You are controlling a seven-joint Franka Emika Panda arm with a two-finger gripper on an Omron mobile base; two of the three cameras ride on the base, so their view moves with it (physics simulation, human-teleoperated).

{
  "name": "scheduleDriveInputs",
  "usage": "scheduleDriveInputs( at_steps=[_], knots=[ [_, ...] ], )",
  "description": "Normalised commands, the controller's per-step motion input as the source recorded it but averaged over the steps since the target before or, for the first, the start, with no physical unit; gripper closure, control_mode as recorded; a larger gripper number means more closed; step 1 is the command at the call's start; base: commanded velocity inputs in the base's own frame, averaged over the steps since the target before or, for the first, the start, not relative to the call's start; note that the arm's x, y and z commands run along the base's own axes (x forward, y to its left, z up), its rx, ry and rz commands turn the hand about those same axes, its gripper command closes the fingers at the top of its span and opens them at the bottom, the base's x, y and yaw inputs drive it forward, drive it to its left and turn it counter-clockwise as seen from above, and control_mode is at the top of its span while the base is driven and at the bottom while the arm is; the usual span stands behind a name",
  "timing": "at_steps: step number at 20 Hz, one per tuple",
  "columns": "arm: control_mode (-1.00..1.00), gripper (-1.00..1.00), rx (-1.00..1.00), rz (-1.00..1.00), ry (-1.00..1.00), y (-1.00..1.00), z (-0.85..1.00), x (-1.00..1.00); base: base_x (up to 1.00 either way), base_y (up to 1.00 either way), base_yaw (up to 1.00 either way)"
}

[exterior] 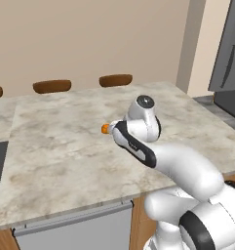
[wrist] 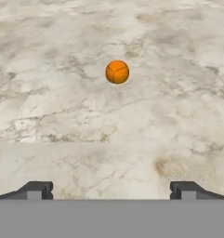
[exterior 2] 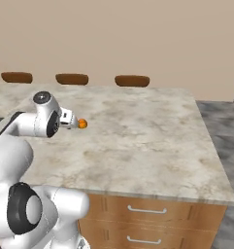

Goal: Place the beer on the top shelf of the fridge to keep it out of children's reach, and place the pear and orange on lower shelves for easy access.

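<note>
Claw fully open and empty, aimed at the orange mid-desk, clear of every edge. I judge it light, firm, roll-prone; I'd pinch across its widest girth.

1. Small round bright orange fruit sits alone on the pale marbled stone surface, resting still.
2. From the base views, the orange lies mid-surface, partly hidden behind the arm.
3. Tall grey fridge stands far right, door shut.
</note>
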Motion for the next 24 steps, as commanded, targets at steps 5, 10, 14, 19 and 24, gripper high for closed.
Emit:
scheduleDriveInputs(
  at_steps=[5, 10, 14, 19, 24],
  knots=[
    [-1.0, -1.0, 0.0, 0.0, 0.12, 0.17, -0.01, 0.52, 0.0, 0.0, 0.0],
    [-1.0, -1.0, 0.0, 0.0, 0.09, 0.0, 0.0, 0.39, 0.0, 0.0, 0.0],
    [-1.0, -1.0, 0.0, 0.0, 0.08, 0.0, -0.05, 0.31, 0.0, 0.0, 0.0],
    [-1.0, -1.0, -0.01, 0.0, 0.08, 0.0, -0.19, 0.26, 0.0, 0.0, 0.0],
    [-1.0, -1.0, -0.06, 0.0, 0.13, 0.0, -0.44, 0.27, 0.0, 0.0, 0.0]
  ],
)
